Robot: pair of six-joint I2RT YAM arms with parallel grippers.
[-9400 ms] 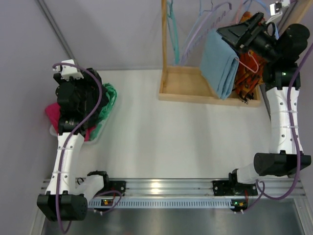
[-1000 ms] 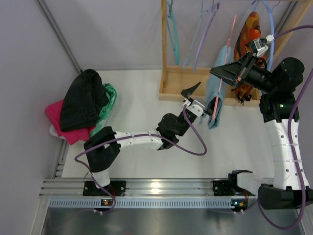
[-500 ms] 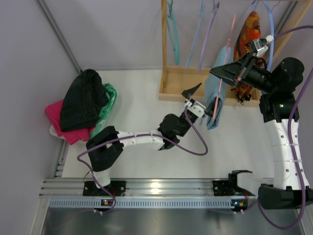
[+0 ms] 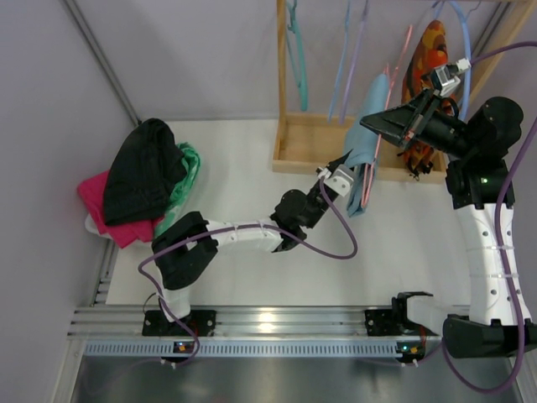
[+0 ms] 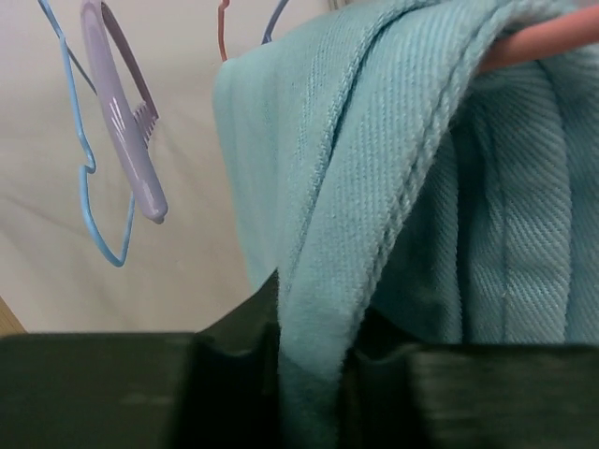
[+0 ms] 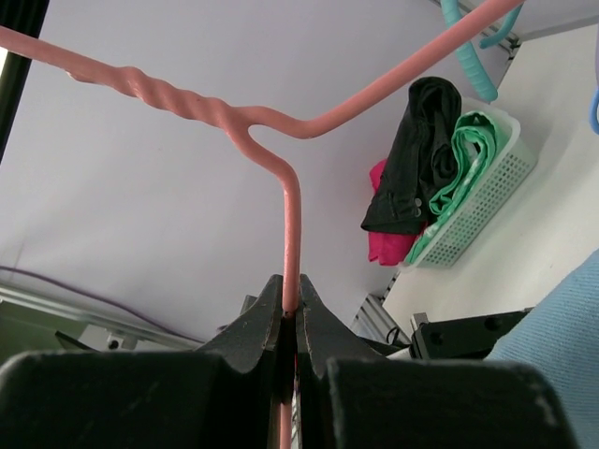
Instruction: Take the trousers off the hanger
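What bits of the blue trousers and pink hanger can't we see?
Left wrist view: trousers cover most of the pink hanger; their pinched fold runs off the bottom edge.
Top view: the left gripper's fingertips are too small to make out.
Right wrist view: only a trousers corner shows, cut by the frame.

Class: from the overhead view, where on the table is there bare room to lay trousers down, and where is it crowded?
Free: the table between the basket and the wooden rack; also the patch between left arm and right arm. Crowded: the rack, with hangers and blue trousers.
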